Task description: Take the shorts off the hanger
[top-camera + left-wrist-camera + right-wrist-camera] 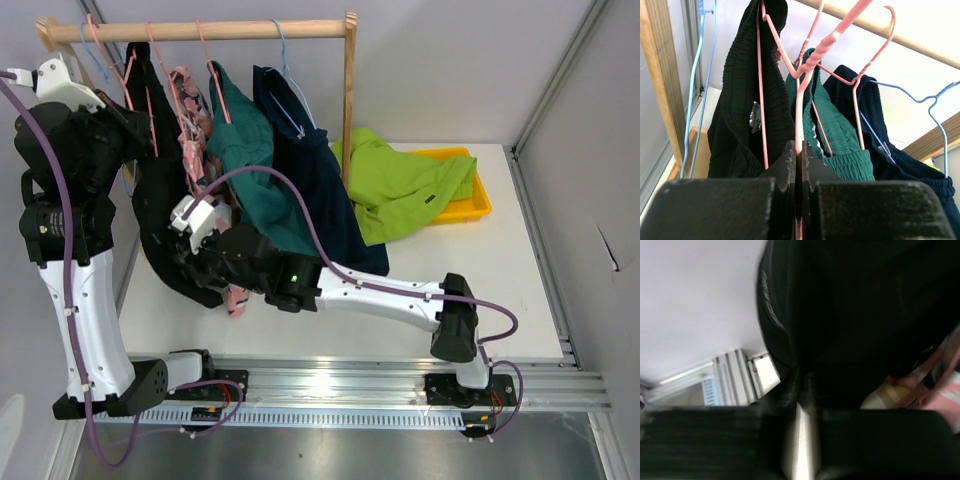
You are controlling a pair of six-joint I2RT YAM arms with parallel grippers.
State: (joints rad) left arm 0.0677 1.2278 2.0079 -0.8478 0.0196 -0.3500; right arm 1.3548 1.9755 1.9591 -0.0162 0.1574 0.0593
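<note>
Your left pincer (800,150) is pressed shut on a pink hanger (799,110) — your right pincer (802,387) pinches the black shorts (865,315), which hang from the wooden rail (200,30) above the counter (500,250).

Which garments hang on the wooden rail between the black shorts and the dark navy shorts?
In the top external view, a pink patterned garment and teal green shorts hang between the black shorts and the dark navy shorts.
</note>
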